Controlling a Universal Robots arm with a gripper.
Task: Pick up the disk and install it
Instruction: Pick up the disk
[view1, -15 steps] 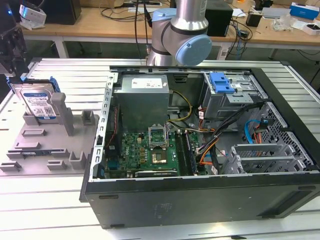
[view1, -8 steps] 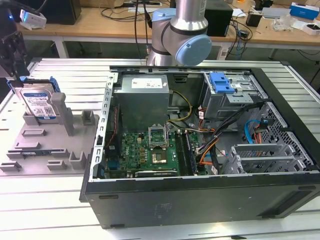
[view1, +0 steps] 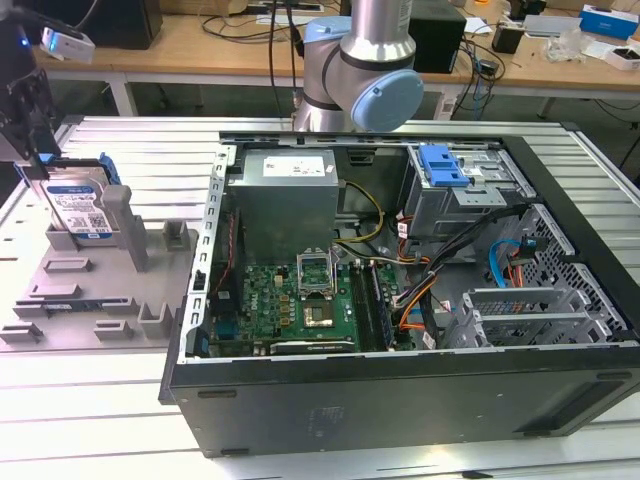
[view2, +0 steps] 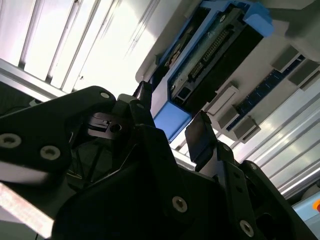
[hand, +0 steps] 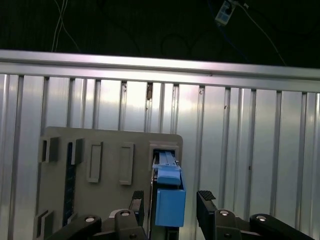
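Note:
The disk (view1: 82, 207) stands on edge in a slot of the grey holder (view1: 95, 295) at the exterior view's left, its white-and-blue label facing out and its blue frame around the edges. My gripper (view1: 38, 160) hangs right over the disk's top end. In both wrist views the two black fingers (hand: 206, 201) stand on either side of the disk's blue frame (hand: 170, 205), with a gap showing on one side. The gripper (hand: 171, 202) is open and straddles the disk's end (view2: 210, 60). The gripper (view2: 172, 120) holds nothing.
An open computer case (view1: 400, 400) lies at the exterior view's centre and right, with a grey metal box (view1: 283, 195), a green board (view1: 300, 300), cables and a drive cage with a blue latch (view1: 443, 165). The arm's base (view1: 360, 70) stands behind the case. Slatted aluminium table (view1: 90, 400).

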